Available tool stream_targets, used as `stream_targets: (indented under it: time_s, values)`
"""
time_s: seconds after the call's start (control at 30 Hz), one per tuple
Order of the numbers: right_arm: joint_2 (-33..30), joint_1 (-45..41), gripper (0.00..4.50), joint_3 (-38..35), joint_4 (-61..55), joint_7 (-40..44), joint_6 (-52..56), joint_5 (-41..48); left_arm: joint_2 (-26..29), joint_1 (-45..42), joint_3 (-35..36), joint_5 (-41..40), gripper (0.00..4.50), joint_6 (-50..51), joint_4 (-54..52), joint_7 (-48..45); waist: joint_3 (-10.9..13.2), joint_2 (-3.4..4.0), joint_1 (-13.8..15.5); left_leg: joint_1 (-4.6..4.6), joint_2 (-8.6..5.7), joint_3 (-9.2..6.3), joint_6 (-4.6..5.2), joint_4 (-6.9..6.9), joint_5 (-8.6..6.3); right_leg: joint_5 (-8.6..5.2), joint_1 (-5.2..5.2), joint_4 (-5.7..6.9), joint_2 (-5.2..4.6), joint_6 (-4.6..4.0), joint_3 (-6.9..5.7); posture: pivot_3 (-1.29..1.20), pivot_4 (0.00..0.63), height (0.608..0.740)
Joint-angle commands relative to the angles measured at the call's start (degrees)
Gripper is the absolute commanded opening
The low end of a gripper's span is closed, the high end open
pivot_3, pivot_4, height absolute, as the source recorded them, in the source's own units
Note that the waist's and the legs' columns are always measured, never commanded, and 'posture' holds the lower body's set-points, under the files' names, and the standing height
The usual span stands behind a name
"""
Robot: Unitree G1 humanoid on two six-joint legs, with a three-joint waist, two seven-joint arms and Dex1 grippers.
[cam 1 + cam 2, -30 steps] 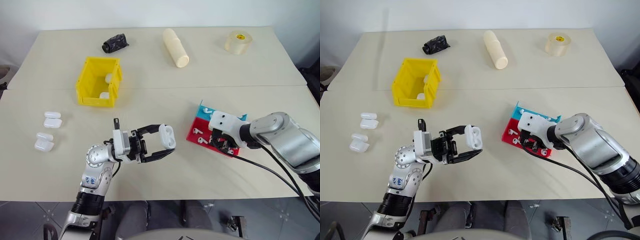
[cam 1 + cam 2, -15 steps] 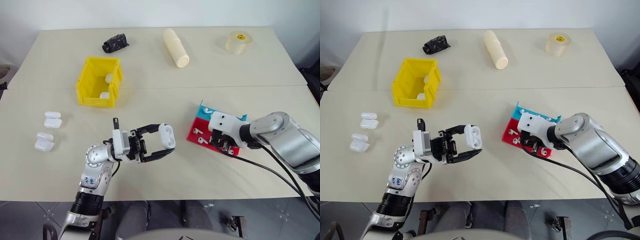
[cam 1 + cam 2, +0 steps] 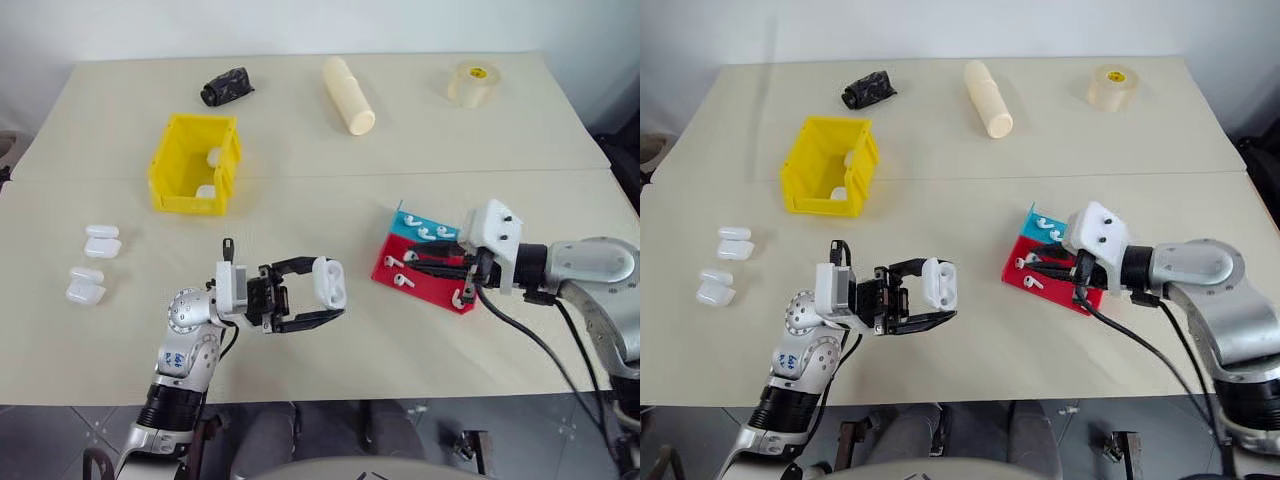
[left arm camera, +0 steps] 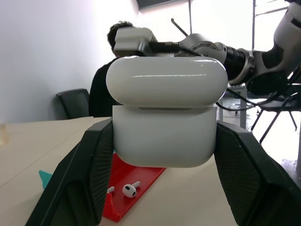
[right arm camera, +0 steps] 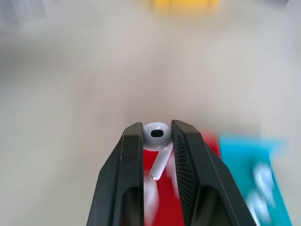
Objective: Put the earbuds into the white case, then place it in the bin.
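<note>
My left gripper (image 3: 330,290) is shut on the white case (image 3: 327,281), held above the table's front middle. In the left wrist view the case (image 4: 164,122) sits between the black fingers (image 4: 91,165) with its lid on top. My right gripper (image 5: 156,129) is shut on one of the earbuds (image 5: 157,135), stem hanging down. It points at a downward slant toward the case, just above the red-and-blue tray (image 3: 420,290). More earbuds (image 3: 397,280) lie on the tray. The yellow bin (image 3: 165,165) stands at the back left with white cases (image 3: 206,190) inside.
Two open white cases (image 3: 102,240) (image 3: 85,285) lie at the left. A cream cylinder (image 3: 348,95), a tape roll (image 3: 471,84) and a black bundle (image 3: 225,86) sit along the far side. A person (image 4: 106,89) sits beyond the table.
My right gripper has risen off the red tray and swung partway up toward the case, carrying an earbud. The left gripper has kept its place, with the case slightly turned.
</note>
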Motion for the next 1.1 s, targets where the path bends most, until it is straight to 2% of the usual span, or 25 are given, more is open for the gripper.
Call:
stream_targets:
  time_s: [0.03, 0.13, 0.3, 0.43, 0.87, 1.1]
  values:
    - [5.49, 1.57, 0.49, -2.12, -4.72, -3.75, -1.52, 7.19, -0.47, -0.93, 1.0, -1.66, 2.79, 0.34, 0.65, -0.35, 0.0, 0.0, 0.12, 0.01, 0.0, -0.03, -0.01, 0.0, 0.01, 0.0, 0.0, 0.02, 0.0, 0.0, -0.01, 0.0, 0.15, 0.74]
    - [13.64, 4.48, 0.49, -0.3, -6.94, -6.29, -7.05, 9.06, -0.7, -1.54, 0.91, -1.61, 2.79, 1.04, 0.8, -0.13, 0.0, 0.0, 0.25, 0.01, -0.03, -0.07, -0.01, 0.03, 0.01, 0.0, 0.05, 0.01, -0.02, -0.01, -0.02, 0.0, 0.15, 0.74]
    - [22.05, 6.29, 0.49, 3.32, -7.32, -8.19, -12.65, 10.06, -0.49, -2.5, 1.12, -2.35, 2.79, 3.45, 0.0, 0.01, -0.01, 0.01, 0.07, 0.02, -0.1, -0.09, 0.0, 0.02, 0.0, 0.01, 0.04, 0.09, -0.06, -0.01, 0.0, 0.0, 0.15, 0.74]
    - [25.91, 7.08, 0.49, 7.47, -5.08, -8.08, -17.28, 7.29, -0.1, -3.79, 1.51, -4.24, 2.79, 7.49, -1.98, 0.9, -0.01, 0.02, -0.05, 0.04, -0.06, -0.09, -0.01, -0.03, 0.0, 0.0, 0.03, 0.15, 0.0, -0.02, -0.01, 0.0, 0.15, 0.74]
    - [28.83, 7.79, 0.49, 12.8, 2.91, -6.57, -30.71, 0.07, 0.13, -4.32, 2.42, -6.66, 2.79, 14.78, -6.74, 2.84, -0.02, 0.02, -1.15, 0.05, -0.07, -0.09, -0.01, -0.05, 0.0, 0.0, 0.03, 0.23, 0.0, -0.02, -0.01, 0.0, 0.15, 0.74]
    - [28.85, 7.31, 0.49, 14.67, 4.91, -5.98, -33.14, -0.35, 0.15, -4.51, 2.48, -6.26, 2.79, 16.07, -7.27, 2.81, -0.02, 0.03, -1.2, 0.05, -0.05, -0.09, -0.01, -0.05, 0.0, 0.0, 0.01, 0.25, 0.0, -0.03, 0.0, 0.0, 0.15, 0.74]
